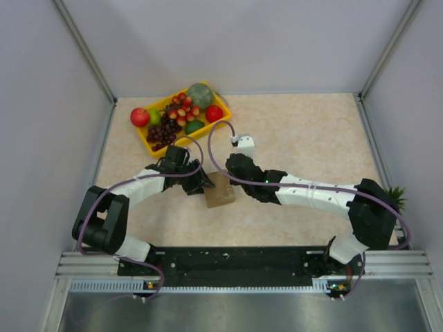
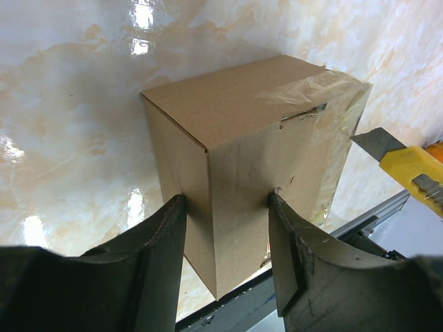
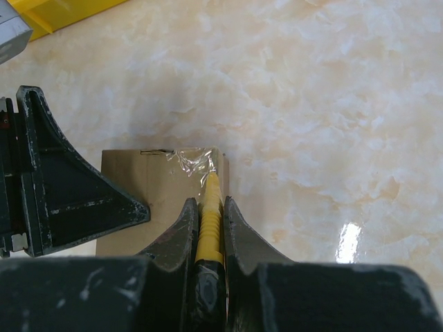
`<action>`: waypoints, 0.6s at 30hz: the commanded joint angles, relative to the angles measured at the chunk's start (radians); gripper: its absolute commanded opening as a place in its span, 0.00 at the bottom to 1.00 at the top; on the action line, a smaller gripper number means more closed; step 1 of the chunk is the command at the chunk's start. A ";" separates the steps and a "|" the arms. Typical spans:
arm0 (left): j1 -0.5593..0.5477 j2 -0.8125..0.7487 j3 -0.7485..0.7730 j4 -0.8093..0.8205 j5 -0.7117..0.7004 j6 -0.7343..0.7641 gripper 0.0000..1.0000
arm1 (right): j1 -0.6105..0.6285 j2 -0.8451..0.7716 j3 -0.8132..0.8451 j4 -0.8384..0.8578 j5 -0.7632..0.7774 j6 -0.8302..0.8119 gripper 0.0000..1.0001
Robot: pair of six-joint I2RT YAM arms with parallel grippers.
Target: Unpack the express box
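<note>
Left gripper (image 2: 225,202) has the express box (image 2: 249,152) clamped from its 9 o'clock side, fingers pinching two walls. Right gripper (image 3: 208,207), in from 1 o'clock, squeezes a yellow utility knife (image 3: 210,228), blade tip at the box's clear tape (image 2: 315,86). Fruit tray (image 1: 144,141) sits at the box's 11 o'clock.

The box (image 2: 256,159) is plain brown cardboard, matt and smooth, with crinkled clear glossy tape (image 2: 315,86) across one corner. The surface (image 2: 69,104) is polished, marble-patterned and mirrors the lights. The knife (image 2: 408,169) has a yellow plastic body and a dull grey metal blade. The left hand (image 2: 225,200) and right hand (image 3: 208,204) are black plastic, matt and scuffed. The tray (image 1: 143,142) is yellow plastic.
</note>
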 commanded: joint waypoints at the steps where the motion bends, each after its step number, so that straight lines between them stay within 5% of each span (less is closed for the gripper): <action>1: -0.004 0.049 -0.026 -0.076 -0.083 0.035 0.35 | 0.017 0.022 0.048 -0.004 -0.010 0.018 0.00; 18: -0.003 0.050 -0.029 -0.079 -0.081 0.032 0.35 | 0.017 -0.036 0.066 -0.027 0.026 0.000 0.00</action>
